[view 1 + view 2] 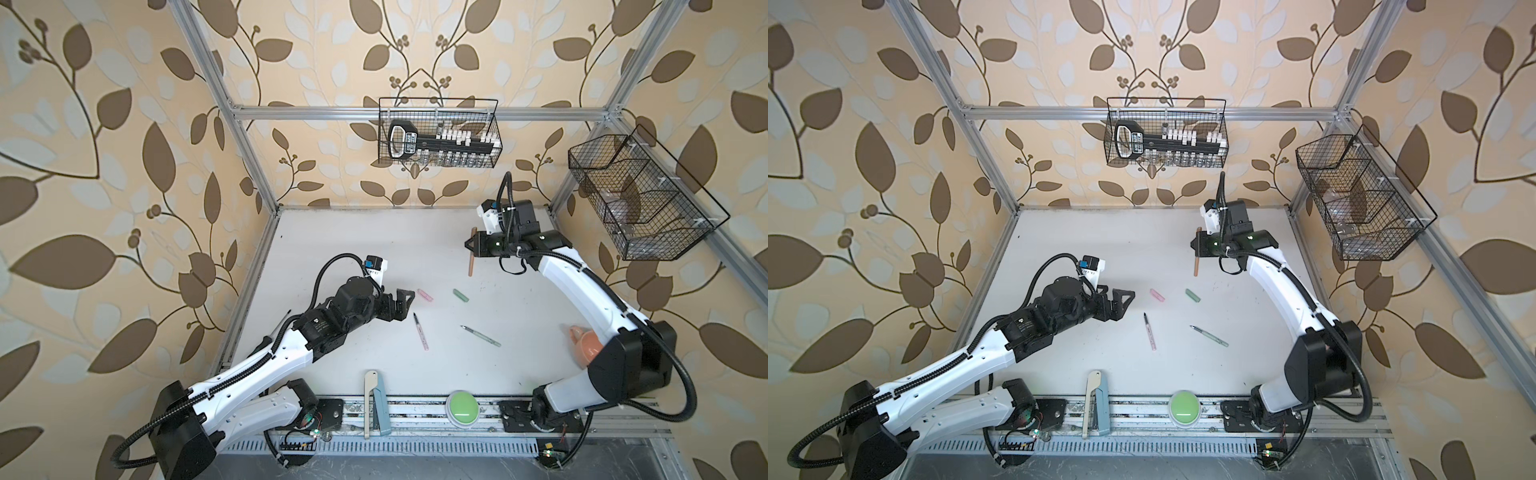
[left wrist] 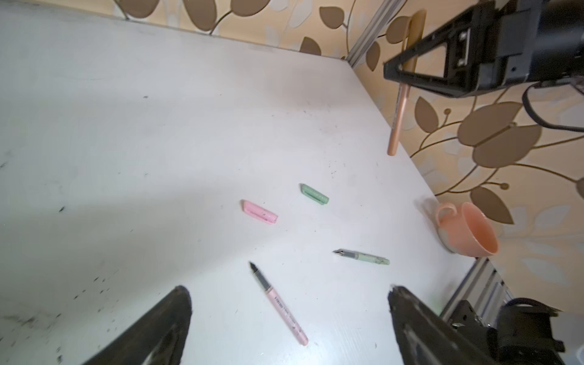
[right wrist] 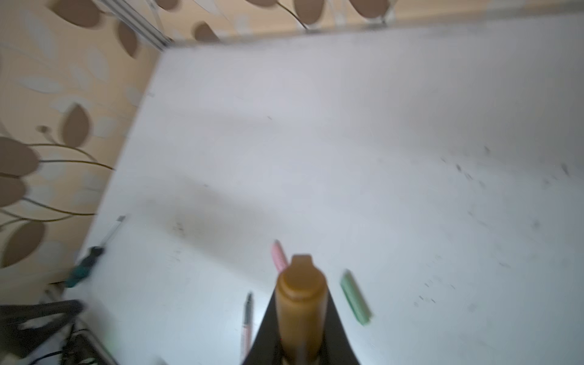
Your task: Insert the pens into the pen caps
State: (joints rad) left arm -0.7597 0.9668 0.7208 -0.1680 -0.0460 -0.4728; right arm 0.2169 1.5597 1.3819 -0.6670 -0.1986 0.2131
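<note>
Left end effector (image 1: 404,305) is wide open and empty, mid-left over the surface (image 1: 353,249). Right end effector (image 1: 469,245), upper right, is clamped on the brown pen (image 1: 471,264), brown cap (image 3: 300,300) on top; the grip point is hidden. Pink pen (image 1: 420,332), green pen (image 1: 481,336), pink cap (image 1: 425,294) and green cap (image 1: 461,295) lie apart at centre. Right wrist view is blurred; the pink pen's print is unreadable.

The left arm (image 1: 257,368) and right arm (image 1: 582,282) have white shells, black joint housings and black ribbed cable hoses (image 1: 693,390); the left gripper (image 1: 408,305) and right gripper (image 1: 468,245) are black hollow triangular frames
</note>
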